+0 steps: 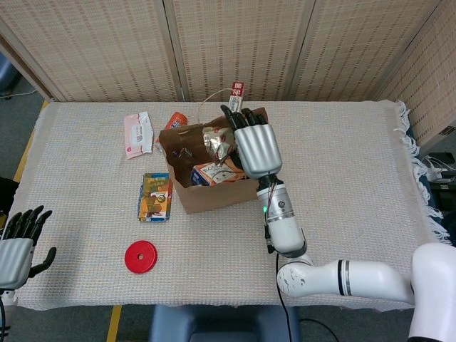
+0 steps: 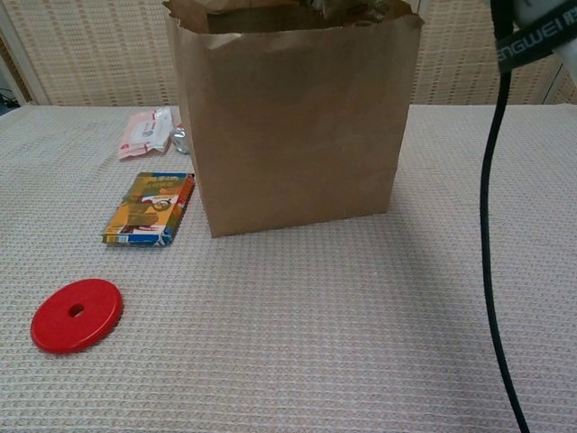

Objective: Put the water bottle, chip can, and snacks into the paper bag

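The brown paper bag (image 1: 214,187) (image 2: 288,126) stands open at the table's middle. My right hand (image 1: 254,146) hovers over its mouth with its fingers stretched toward the far side. A crinkled silvery snack packet (image 1: 214,143) sits in the bag's opening just left of that hand, apparently free of it. An orange snack box (image 1: 224,172) and a dark bottle top (image 1: 184,154) lie inside the bag. An orange chip can (image 1: 176,119) lies behind the bag's left corner. My left hand (image 1: 18,243) rests off the table's front left corner, fingers apart and empty.
A colourful flat snack box (image 1: 154,197) (image 2: 151,208) lies left of the bag. A red disc (image 1: 140,256) (image 2: 77,313) sits nearer the front. A pink-white packet (image 1: 137,134) (image 2: 146,131) lies at the back left. My right arm's black cable (image 2: 491,225) hangs at the right.
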Robot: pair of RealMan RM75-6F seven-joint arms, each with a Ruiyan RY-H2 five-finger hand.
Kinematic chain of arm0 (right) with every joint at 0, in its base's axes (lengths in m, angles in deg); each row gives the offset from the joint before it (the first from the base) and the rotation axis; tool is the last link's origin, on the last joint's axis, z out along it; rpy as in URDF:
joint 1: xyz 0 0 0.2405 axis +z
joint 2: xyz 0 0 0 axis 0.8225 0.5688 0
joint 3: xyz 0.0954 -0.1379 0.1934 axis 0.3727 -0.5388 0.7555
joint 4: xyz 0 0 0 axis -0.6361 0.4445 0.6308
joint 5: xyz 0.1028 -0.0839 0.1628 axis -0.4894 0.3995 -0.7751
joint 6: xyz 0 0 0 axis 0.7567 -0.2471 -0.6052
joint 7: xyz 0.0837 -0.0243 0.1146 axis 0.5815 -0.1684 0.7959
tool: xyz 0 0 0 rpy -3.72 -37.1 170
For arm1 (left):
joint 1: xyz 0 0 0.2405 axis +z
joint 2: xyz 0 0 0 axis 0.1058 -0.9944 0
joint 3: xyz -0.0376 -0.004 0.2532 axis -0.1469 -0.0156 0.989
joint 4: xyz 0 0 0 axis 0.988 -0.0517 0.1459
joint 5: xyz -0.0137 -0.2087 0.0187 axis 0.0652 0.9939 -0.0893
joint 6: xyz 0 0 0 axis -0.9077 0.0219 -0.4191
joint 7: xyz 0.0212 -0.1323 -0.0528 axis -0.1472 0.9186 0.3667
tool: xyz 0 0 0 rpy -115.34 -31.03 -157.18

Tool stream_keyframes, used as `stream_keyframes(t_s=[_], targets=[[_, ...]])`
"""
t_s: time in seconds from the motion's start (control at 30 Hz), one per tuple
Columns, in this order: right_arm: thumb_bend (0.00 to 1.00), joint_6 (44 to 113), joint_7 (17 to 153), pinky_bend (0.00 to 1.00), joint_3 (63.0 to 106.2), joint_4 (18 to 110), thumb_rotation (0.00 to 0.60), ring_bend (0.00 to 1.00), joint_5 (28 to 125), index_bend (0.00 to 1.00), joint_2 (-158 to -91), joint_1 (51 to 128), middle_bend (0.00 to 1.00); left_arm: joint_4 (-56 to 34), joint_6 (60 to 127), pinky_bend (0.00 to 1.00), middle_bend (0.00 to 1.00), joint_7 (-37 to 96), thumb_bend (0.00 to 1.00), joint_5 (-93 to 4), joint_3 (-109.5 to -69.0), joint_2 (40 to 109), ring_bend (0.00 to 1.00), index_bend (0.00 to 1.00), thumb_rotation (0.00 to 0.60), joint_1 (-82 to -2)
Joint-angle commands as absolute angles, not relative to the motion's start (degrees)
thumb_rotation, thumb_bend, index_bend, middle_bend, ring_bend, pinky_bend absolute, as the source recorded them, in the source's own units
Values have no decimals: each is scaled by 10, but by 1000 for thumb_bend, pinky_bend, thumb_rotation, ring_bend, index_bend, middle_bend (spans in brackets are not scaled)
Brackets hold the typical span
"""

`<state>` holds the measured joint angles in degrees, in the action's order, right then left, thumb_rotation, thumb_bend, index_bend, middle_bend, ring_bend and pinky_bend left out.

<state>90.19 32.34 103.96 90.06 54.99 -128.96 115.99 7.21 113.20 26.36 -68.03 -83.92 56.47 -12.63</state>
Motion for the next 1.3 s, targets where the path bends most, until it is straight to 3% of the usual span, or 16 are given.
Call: stream_keyframes(t_s=[0.03,0.23,0.37,0.5,0.7,0.8,0.93,1.13,1.3], targets=[[119,910,313,137,1035,916,600,15,535,0,-1284,1164,106,72,1132,0,0,263,399,-681,-839,565,0,83,600,-126],[118,921,338,134,1025,953,600,11,554,0,-1258,1146,103,73,1133,0,0,260,400,-679,-840,566,0,83,600,-126],[118,937,379,133,999,1003,600,11,617,0,-1219,1107,103,73,1135,0,0,258,401,-679,-839,566,0,83,600,-124],[118,968,436,124,945,1056,600,8,717,0,-1160,1037,101,74,1137,0,0,258,400,-679,-839,566,0,83,600,-123],[118,1014,552,40,799,1099,600,0,875,0,-1062,891,28,75,1139,0,0,251,399,-679,-839,568,0,83,600,-122],[117,1043,610,7,726,1064,600,0,953,0,-1044,824,0,76,1140,0,0,246,400,-678,-840,569,0,83,600,-122],[115,1097,671,0,661,967,600,0,1031,0,-1059,745,0,76,1143,0,0,239,400,-677,-840,571,0,83,600,-121],[112,1187,711,0,651,785,600,0,1079,0,-1124,656,0,77,1144,0,0,233,401,-675,-841,573,0,80,600,-120],[112,1143,753,0,650,781,600,0,1036,0,-1116,631,0,78,1143,0,0,234,400,-675,-842,573,0,79,600,-121]])
